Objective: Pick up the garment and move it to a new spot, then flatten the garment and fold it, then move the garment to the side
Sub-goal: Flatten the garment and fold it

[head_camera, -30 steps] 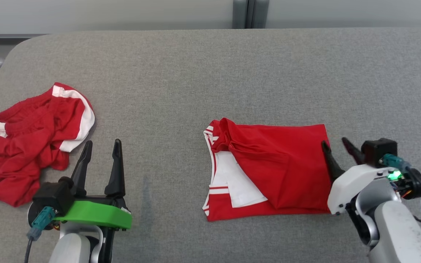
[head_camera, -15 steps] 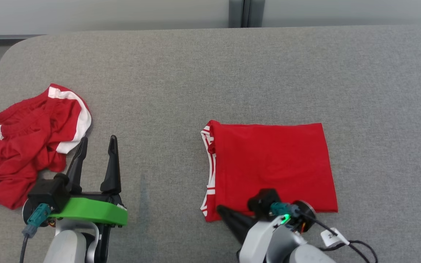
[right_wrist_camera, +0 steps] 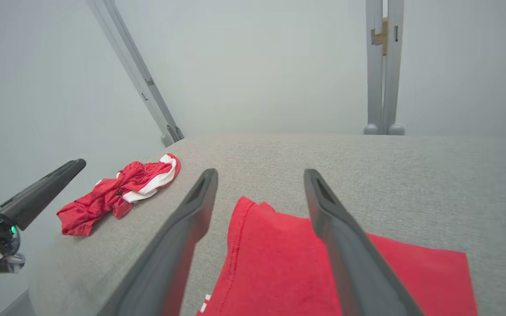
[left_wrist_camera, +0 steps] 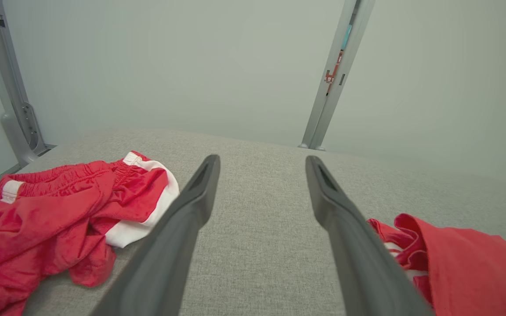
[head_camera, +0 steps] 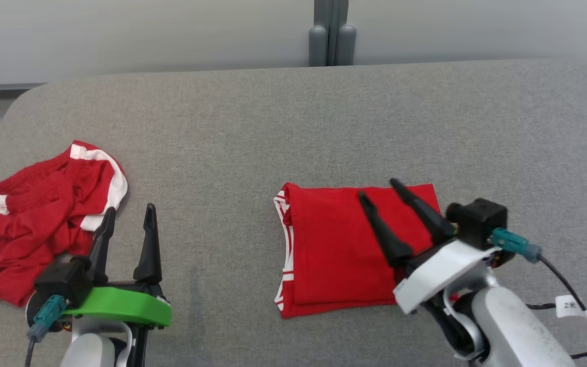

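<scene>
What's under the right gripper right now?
The folded red garment lies under the open right gripper, flat on the grey fabric-covered table. Its white-striped trim shows along the left edge. Its inner layers and the table beneath it are covered.

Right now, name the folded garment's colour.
The folded garment is red with white stripes; best in head view.

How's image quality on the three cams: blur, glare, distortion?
Head view: even soft light, no glare, folded garment sharp. Left wrist view: wide-angle lean in the wall post, own fingers soft toward the bottom edge. Right wrist view: pale, hazy background, crumpled garment slightly soft.
</scene>
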